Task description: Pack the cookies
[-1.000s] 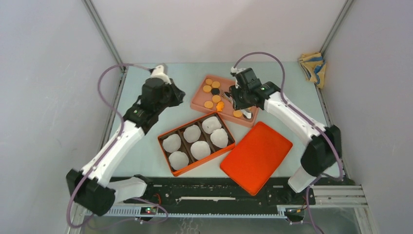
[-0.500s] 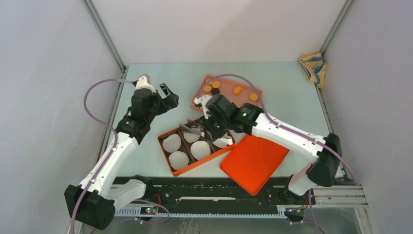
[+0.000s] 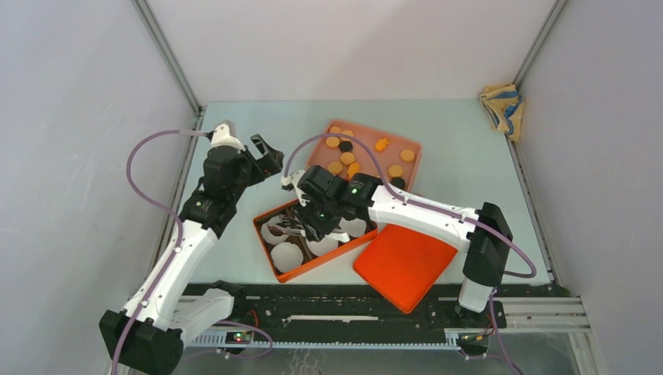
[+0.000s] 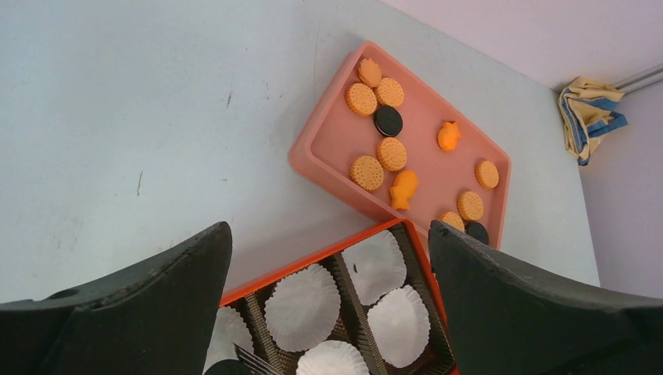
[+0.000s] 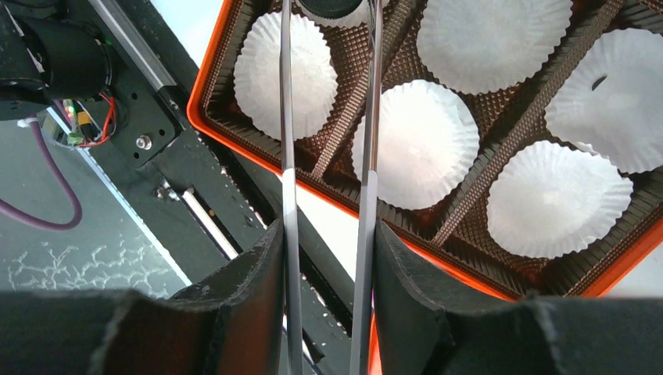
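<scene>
Several orange and a few black cookies lie on the pink tray. In front of it stands the orange box with white paper cups in its brown compartments. My right gripper hangs over the box's middle, shut on metal tongs. The tongs' tips pinch a black cookie above a far-left cup. My left gripper hovers open and empty over the bare table, left of the tray.
The box's orange lid lies flat to the right of the box, near the front rail. A crumpled yellow and blue cloth sits in the far right corner. Grey walls close in both sides.
My right arm swung from the pink tray down and left to the box, carrying the tongs. My left arm drew back slightly to the left.
</scene>
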Controlling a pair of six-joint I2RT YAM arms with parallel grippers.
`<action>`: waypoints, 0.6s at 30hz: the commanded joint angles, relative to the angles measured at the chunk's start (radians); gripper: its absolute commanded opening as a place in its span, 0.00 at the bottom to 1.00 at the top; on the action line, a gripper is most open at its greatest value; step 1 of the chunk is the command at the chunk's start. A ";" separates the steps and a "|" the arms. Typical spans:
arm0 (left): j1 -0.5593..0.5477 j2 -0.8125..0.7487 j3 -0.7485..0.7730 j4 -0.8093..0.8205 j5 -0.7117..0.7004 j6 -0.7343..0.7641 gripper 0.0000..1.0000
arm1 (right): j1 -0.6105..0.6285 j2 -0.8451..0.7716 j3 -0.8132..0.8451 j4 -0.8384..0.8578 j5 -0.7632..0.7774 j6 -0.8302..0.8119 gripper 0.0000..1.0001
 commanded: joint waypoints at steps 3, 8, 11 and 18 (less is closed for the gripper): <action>0.009 0.001 -0.031 0.028 0.009 -0.001 1.00 | 0.003 0.059 0.080 0.040 -0.006 0.001 0.26; 0.012 0.006 -0.027 0.028 0.018 0.007 1.00 | -0.002 0.101 0.116 0.032 0.000 0.002 0.43; 0.014 0.008 -0.024 0.030 0.027 0.013 1.00 | -0.004 0.096 0.117 0.040 0.014 0.003 0.47; 0.014 0.009 -0.011 0.041 0.074 0.008 1.00 | -0.017 0.040 0.125 0.041 0.045 0.002 0.57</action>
